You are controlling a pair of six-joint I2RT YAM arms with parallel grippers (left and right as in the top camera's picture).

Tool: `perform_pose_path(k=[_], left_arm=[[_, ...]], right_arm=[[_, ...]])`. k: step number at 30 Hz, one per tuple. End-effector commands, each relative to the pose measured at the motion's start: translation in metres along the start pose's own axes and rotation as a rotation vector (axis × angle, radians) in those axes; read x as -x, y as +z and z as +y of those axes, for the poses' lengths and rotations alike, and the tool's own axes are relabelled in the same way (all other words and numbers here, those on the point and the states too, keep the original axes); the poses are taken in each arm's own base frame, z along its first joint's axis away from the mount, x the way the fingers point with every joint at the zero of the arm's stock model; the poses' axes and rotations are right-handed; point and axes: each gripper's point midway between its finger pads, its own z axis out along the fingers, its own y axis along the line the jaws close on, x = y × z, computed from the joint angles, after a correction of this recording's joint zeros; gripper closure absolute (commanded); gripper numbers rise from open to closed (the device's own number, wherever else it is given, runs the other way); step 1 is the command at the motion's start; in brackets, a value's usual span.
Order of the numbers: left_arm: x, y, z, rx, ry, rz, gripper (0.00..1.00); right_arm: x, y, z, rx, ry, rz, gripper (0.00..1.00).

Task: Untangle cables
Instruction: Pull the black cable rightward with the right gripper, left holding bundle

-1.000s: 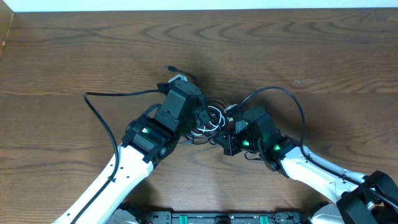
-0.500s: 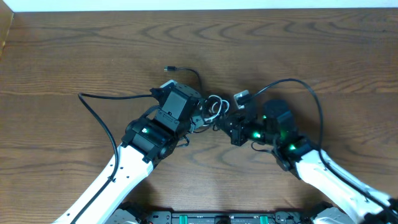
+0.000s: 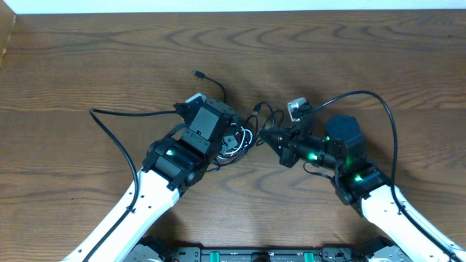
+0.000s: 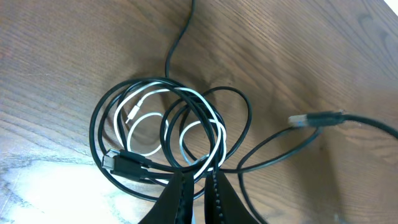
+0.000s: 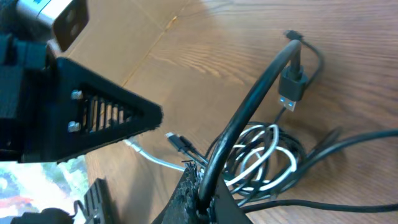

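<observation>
1. Up-left of the tangled coil of thin black cords and one white cord [image 3: 244, 138]: a black tail runs out to a small black plug [image 3: 198, 74]. It lies loose on the brown wood-grain table [image 3: 349, 58] and looks clear of the loops.
2. Left edge of the coil: the left gripper [image 4: 198, 180] is pinched narrow on the near rim, with black and white strands together between its fingers. My read is that it acts as the anchor, so the bundle doesn't drag.
3. The coil itself is not untangled. The white loops sit inside the black ones, and a black flat plug [image 4: 124, 163] is tucked in the lower-left of it.
4. Right of the coil: the right gripper [image 5: 200, 186] is clamped tight on one black cord. That cord arches up to a black USB-style plug [image 5: 292, 84].
5. Likely reason: the cord is lifted to thread its end out over the other loops. The risk is the white loops riding along.
</observation>
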Motion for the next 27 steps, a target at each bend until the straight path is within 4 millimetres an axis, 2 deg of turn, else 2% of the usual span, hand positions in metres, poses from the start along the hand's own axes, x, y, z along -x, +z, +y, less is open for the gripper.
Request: perform_pose_path(k=[1,2,10,18,27], left_arm=[[0.009,-0.006,-0.005,-0.007,0.001,-0.033,0.92],[0.011,-0.006,-0.004,0.002,0.001,-0.044,0.92],[0.020,-0.006,0.005,0.047,-0.019,-0.095,0.92],[0.028,-0.008,0.023,0.125,-0.037,-0.143,0.92],[0.049,-0.010,0.067,0.249,-0.132,-0.155,0.93]], right_arm=[[0.013,-0.007,-0.006,-0.020,-0.049,-0.030,0.99],[0.011,-0.011,-0.018,-0.064,-0.035,-0.024,0.99],[-0.013,-0.032,-0.067,-0.217,0.019,0.075,0.99],[-0.025,-0.056,-0.100,-0.320,0.060,0.118,0.99],[-0.037,-0.084,-0.133,-0.459,0.116,0.146,0.99]])
